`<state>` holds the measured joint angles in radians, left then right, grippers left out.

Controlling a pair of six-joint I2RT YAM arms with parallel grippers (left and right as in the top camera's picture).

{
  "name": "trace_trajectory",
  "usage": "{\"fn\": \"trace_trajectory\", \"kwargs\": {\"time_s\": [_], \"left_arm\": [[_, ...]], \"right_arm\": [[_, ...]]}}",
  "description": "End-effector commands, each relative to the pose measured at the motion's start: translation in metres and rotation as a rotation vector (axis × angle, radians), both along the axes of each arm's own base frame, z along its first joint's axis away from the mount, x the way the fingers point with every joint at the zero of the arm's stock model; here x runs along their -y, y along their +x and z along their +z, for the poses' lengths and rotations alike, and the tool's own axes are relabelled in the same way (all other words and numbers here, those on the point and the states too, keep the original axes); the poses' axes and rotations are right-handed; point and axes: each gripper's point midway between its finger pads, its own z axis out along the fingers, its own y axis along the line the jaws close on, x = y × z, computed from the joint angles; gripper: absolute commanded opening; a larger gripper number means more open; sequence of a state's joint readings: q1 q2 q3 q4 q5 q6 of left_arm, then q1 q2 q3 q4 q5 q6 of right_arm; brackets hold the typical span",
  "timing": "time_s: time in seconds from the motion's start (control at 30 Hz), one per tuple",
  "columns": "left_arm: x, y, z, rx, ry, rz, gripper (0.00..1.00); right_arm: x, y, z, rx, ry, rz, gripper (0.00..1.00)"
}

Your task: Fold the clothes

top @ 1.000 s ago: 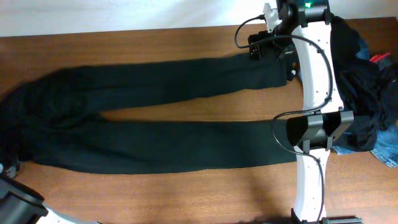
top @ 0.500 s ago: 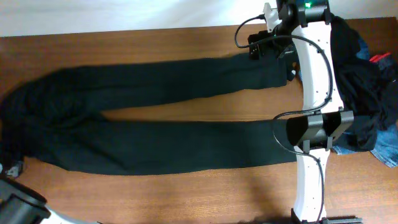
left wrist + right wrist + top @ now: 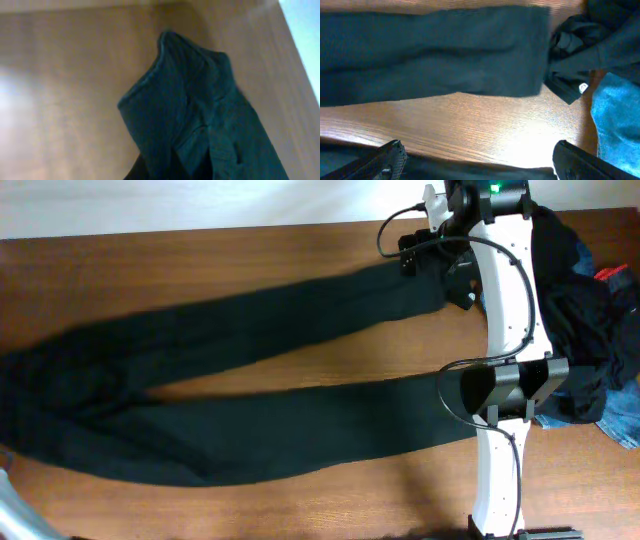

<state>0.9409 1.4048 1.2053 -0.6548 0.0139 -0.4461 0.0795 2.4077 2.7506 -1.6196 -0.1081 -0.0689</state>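
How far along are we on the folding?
Early. Done: the black trousers lie stretched along the table, no fold made. In hand: left fingers, out of view, pinch the waist end, which peaks up in the left wrist view; right fingers hang open above a cuff. Left: every fold, plus the heaped pile with jeans.
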Motion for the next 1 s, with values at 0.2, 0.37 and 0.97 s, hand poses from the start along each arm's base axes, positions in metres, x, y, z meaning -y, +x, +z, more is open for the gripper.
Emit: {"fn": "trace_trajectory", "kwargs": {"time_s": [0.2,0.37,0.97], "left_arm": [[-0.001,-0.026,0.017,-0.068,0.081,0.066,0.00],[-0.001,-0.010,0.022,-0.041,0.110,0.033,0.00],[0.016,0.110,-0.051,-0.146,0.189,-0.145,0.00]], "right_arm": [[-0.007,-0.011,0.001,-0.034,0.018,0.019,0.99],[-0.007,-0.014,0.000,-0.047,0.018,0.019,0.99],[-0.006,-0.017,0.000,-0.061,0.016,0.019,0.99]]}}
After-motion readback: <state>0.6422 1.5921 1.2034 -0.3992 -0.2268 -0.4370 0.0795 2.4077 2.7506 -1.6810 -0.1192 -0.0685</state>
